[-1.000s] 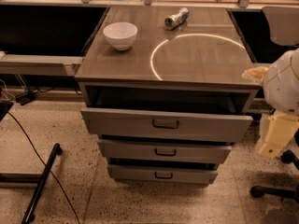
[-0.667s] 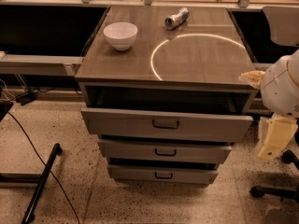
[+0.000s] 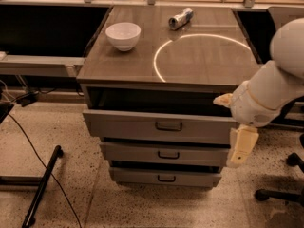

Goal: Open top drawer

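The top drawer (image 3: 123, 125) is the widest of three grey fronts and has a small dark loop handle (image 3: 168, 126) at its centre. It stands pulled out a little from the cabinet, with a dark gap above its front. My gripper (image 3: 236, 127) is at the drawer's right end, on the white arm (image 3: 280, 75) that comes in from the right edge. Its cream parts overlap the right end of the drawer front, well to the right of the handle. It holds nothing that I can see.
A white bowl (image 3: 123, 35) and a lying can (image 3: 180, 18) sit on the cabinet top (image 3: 199, 65), which has a bright ring of light. Two narrower drawers (image 3: 137, 152) lie below. A dark stand and cable (image 3: 42, 184) are on the floor left, a chair base (image 3: 280, 194) right.
The arm and gripper have moved left, from the right edge of the view to the right end of the top drawer front. The drawer has not visibly moved.
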You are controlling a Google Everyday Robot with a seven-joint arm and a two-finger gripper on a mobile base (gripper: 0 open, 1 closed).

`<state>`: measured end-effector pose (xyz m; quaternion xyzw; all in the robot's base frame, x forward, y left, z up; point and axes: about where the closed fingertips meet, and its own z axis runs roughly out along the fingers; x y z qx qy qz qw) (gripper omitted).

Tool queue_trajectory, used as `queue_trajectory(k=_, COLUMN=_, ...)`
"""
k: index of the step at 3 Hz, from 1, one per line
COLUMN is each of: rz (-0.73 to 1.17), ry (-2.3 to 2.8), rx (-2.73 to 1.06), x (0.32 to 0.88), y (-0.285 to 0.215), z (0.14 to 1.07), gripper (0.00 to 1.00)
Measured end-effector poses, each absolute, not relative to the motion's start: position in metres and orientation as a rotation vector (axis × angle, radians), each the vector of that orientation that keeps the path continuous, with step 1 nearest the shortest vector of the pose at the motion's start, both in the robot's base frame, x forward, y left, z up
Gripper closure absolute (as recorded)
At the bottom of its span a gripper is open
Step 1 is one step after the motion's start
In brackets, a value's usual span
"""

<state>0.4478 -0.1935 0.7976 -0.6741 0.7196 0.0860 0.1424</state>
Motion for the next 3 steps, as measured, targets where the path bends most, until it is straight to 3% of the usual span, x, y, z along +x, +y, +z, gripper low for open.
queue_trajectory(k=1, rz=0.341, ry=2.075, rx=-1.947, x=0.470, y=-0.185, z=0.753, gripper=0.00)
queue_trajectory(k=3, rz=0.351, ry=2.132, rx=-1.956, x=0.520, y=-0.176, z=0.699, gripper=0.00)
